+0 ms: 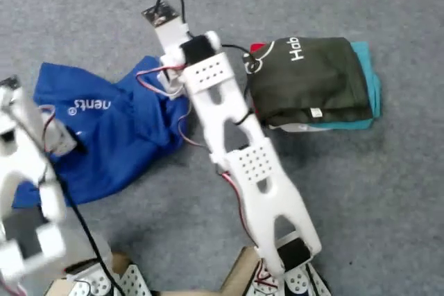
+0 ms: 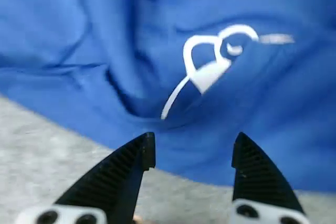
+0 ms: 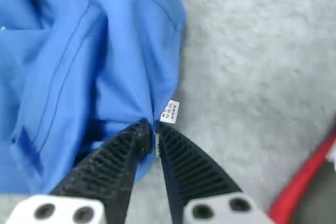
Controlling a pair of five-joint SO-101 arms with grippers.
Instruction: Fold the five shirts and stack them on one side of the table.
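A grey felt table cover [image 1: 361,199] spans the whole surface. Beyond its far edge, the room is a dim strip, too cropped to read. The blue shirt [image 1: 104,126] lies crumpled at the left. The right gripper [image 3: 156,129] has its jaws pinched on the shirt's hem by a white tag [image 3: 169,112]. The left gripper [image 2: 195,145] hovers over the shirt's edge with its jaws apart. The stack of folded shirts [image 1: 309,77], with a dark olive one on top, sits at the far right.
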